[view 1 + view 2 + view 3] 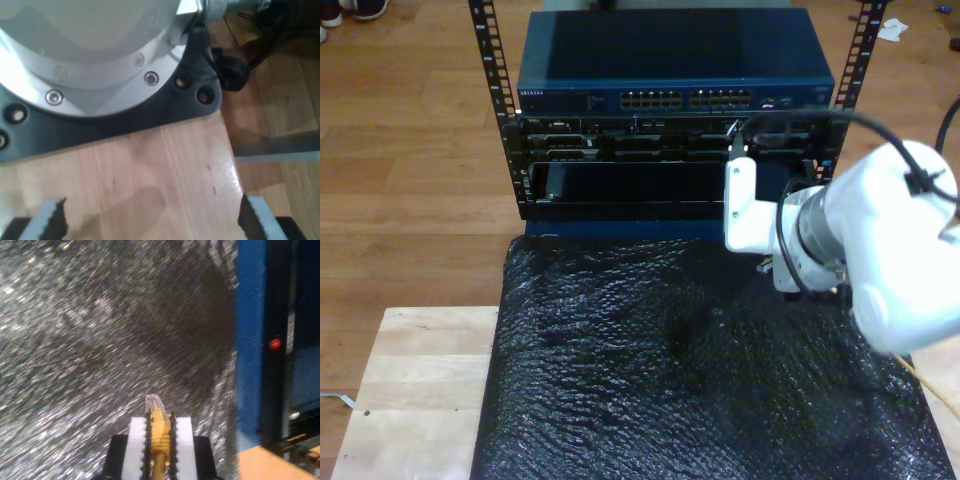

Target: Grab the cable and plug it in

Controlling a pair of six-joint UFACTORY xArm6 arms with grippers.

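Note:
The cable [159, 435] is yellow-orange, and its small clear plug [154, 404] sticks out past the fingertips of my second gripper [159, 422], which is shut on it. The gripper hovers over a crinkled black mat [90, 340], beside the blue front edge of a switch [247, 340]. In the exterior view the white second arm [880, 250] reaches over the mat [670, 380] from the exterior view's right, toward the rack. A thin stretch of cable [932, 388] trails behind it. My first gripper [152, 220] stands open over bare wood, with nothing between its padded fingers [52, 220].
The blue network switch [670, 60], with rows of ports [685, 99], sits on top of a black rack [500, 120] with more units below. A wooden table [420, 380] shows at the exterior view's left. An arm's metal base plate [100, 60] and the table edge [232, 165] are close to my first gripper.

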